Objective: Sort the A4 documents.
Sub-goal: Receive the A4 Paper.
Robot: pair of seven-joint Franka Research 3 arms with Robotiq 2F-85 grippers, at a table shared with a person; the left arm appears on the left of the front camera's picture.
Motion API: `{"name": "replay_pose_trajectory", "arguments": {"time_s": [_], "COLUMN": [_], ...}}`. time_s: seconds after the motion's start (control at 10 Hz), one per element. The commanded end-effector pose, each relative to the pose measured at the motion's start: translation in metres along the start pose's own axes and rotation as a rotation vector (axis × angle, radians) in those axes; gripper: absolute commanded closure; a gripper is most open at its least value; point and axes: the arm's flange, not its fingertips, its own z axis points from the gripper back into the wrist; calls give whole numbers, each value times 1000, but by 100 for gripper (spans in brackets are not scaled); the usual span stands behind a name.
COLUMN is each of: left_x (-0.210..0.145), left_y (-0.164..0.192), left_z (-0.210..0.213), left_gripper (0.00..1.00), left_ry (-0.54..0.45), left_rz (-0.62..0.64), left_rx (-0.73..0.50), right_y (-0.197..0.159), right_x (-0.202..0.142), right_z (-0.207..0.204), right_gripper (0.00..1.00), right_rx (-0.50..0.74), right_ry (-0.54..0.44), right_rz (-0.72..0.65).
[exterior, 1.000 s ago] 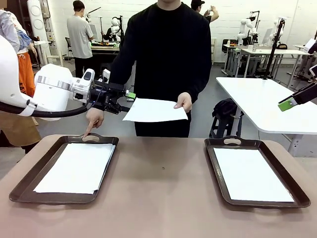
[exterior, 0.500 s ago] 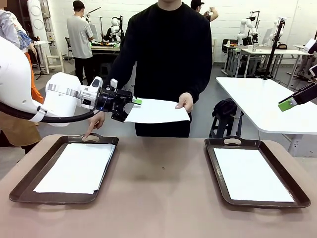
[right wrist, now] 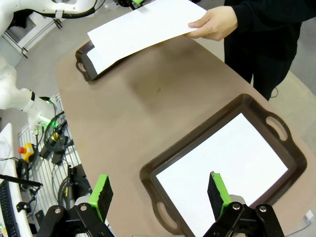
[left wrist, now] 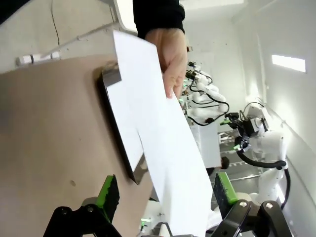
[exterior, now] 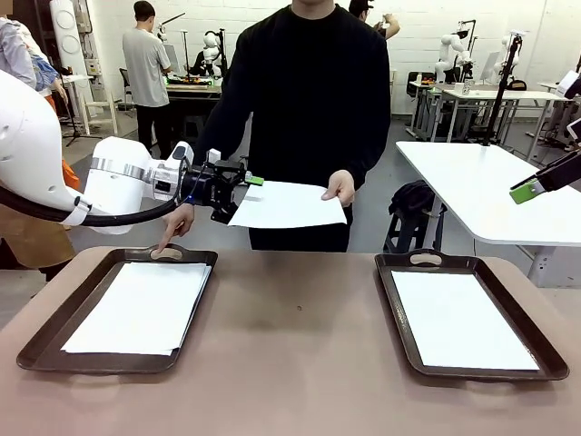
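A person across the table holds out one of the A4 documents [exterior: 290, 205] in one hand [exterior: 338, 187]. My left gripper [exterior: 241, 197] is open, and its jaws straddle that sheet's left edge. In the left wrist view the sheet [left wrist: 165, 143] runs between my green-padded fingers [left wrist: 108, 191], and the gripper [left wrist: 165, 193] is not closed on it. More white sheets lie in the left tray [exterior: 138, 307] and the right tray [exterior: 461, 320]. My right gripper [exterior: 526, 191] hangs open high at the right, above the right tray's sheet [right wrist: 222, 160], with nothing between its fingers [right wrist: 103, 190].
The person's other hand [exterior: 170, 227] points a finger at the far handle of the dark brown left tray [exterior: 45, 338]. The matching right tray [exterior: 392, 309] sits on the brown table [exterior: 300, 363]. A white table [exterior: 481, 195] stands behind at the right.
My left gripper has moved right, from beside the held sheet to around its left edge. The person's hands, the trays and my right gripper have stayed put.
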Motion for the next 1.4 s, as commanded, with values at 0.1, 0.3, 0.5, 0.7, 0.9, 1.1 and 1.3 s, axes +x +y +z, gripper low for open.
{"name": "replay_pose_trajectory", "arguments": {"time_s": [0.1, 0.3, 0.5, 0.7, 0.9, 1.1, 1.3], "left_x": [5, 4, 2, 4, 3, 3, 2], "left_y": [6, 7, 7, 5, 5, 4, 5], "left_z": [-10, -15, -13, -13, -13, -14, -14], "left_gripper": [0, 0, 18, 37, 55, 74, 92], "left_ry": [51, 35, -1, -15, -13, -18, -8], "left_rz": [96, 87, 53, 43, 45, 41, 47], "left_rx": [-76, -105, -78, -68, -62, -60, -77], "right_y": [0, 0, 0, 0, 0, 0, 0], "right_x": [0, 0, 0, 0, 0, 0, 0], "right_z": [-1, -1, -1, -1, -1, -1, -1], "right_gripper": [0, 0, 0, 0, 0, 0, 0], "right_rx": [5, 5, 5, 5, 5, 5, 5], "right_ry": [-3, -3, -3, -3, -3, -3, -3], "right_rz": [3, 3, 3, 3, 3, 3, 3]}}
